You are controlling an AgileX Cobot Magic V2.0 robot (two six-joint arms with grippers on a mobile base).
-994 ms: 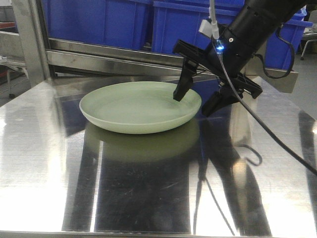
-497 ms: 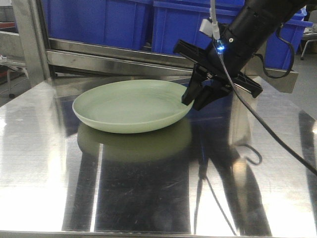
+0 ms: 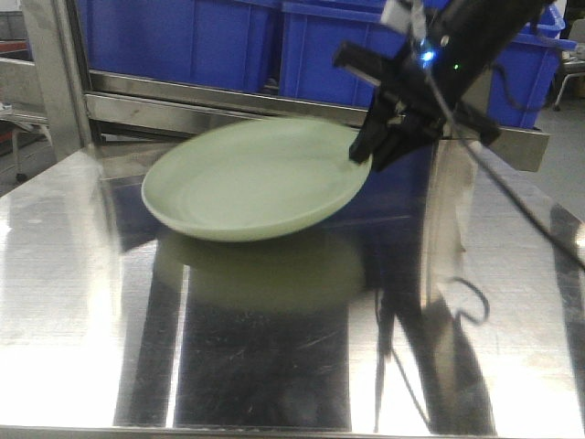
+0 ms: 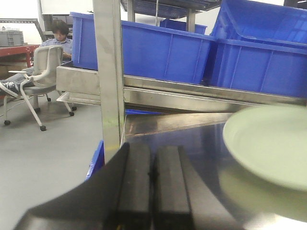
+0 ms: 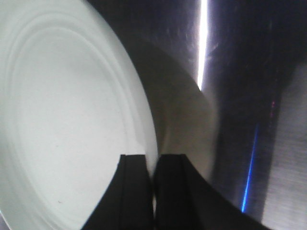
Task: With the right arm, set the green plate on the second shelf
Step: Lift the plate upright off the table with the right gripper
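Note:
The pale green plate [image 3: 251,178] hangs tilted just above the steel tabletop [image 3: 274,366], its right rim raised. My right gripper [image 3: 366,146] is shut on that right rim. In the right wrist view the rim of the green plate [image 5: 72,120] runs between the two black fingers of the right gripper [image 5: 153,160]. The left wrist view shows the left gripper [image 4: 152,153] shut with nothing in it, raised at the table's left side, and the green plate [image 4: 271,143] at the right. A steel shelf ledge [image 3: 228,96] runs behind the plate.
Blue plastic bins [image 3: 274,41] sit on the steel shelf ledge behind the table. A steel upright post [image 3: 55,73] stands at the back left. The right arm's cable [image 3: 512,219] trails down to the right. A seated person [image 4: 57,36] is far off left.
The right gripper closed on the plate's right rim and lifted it. The plate has risen off the table and now tilts with its right side up.

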